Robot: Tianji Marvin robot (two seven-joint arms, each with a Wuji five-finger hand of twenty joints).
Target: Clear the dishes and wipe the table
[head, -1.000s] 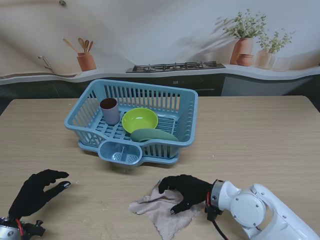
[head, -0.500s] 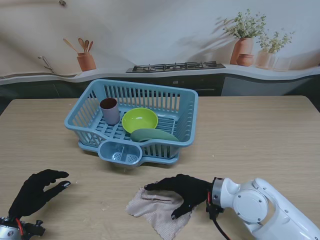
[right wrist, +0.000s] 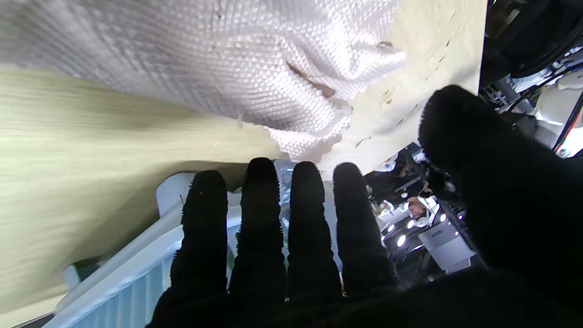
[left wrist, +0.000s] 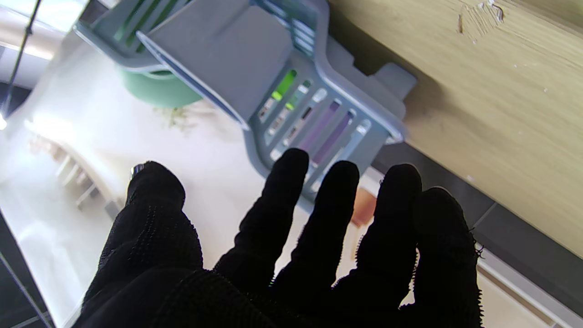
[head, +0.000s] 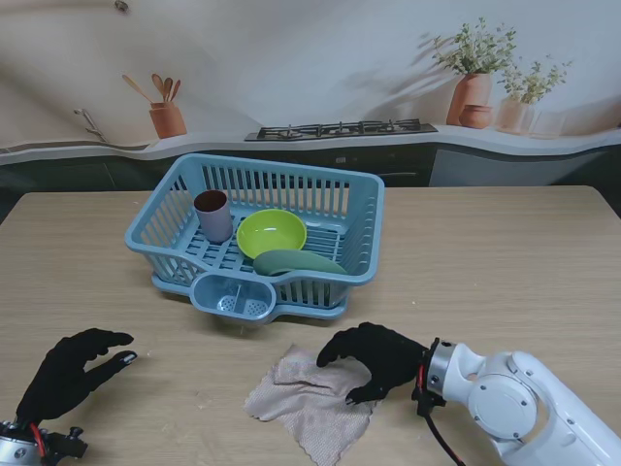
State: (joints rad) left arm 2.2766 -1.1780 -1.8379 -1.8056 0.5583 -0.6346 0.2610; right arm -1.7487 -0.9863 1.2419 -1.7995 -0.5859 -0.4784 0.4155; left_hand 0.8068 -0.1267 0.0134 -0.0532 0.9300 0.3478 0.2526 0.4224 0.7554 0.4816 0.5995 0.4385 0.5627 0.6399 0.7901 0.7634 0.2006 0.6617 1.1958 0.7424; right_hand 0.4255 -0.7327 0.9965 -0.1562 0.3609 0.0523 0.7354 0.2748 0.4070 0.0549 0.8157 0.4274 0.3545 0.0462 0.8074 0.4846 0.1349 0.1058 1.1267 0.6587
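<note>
Beige waffle-weave cloth (head: 306,400) lies rumpled on the wooden table (head: 485,252), nearer to me than the blue dish rack (head: 254,236) and apart from it. Right hand (head: 376,357) in a black glove sits at the cloth's right edge, fingers (right wrist: 259,214) spread side by side and thumb apart, holding nothing; from the stand view the thumb tip looks to touch the cloth, hard to confirm. Right wrist view shows the cloth (right wrist: 237,64) just past the fingertips, not gripped. Left hand (head: 68,372) hovers near my left corner, well apart from the cloth, fingers (left wrist: 337,214) loosely spread, nothing held. Rack holds a mauve cup (head: 212,215) upright, a lime green bowl (head: 271,233) beside it, and a dull green plate (head: 297,262) tilted against the near wall.
</note>
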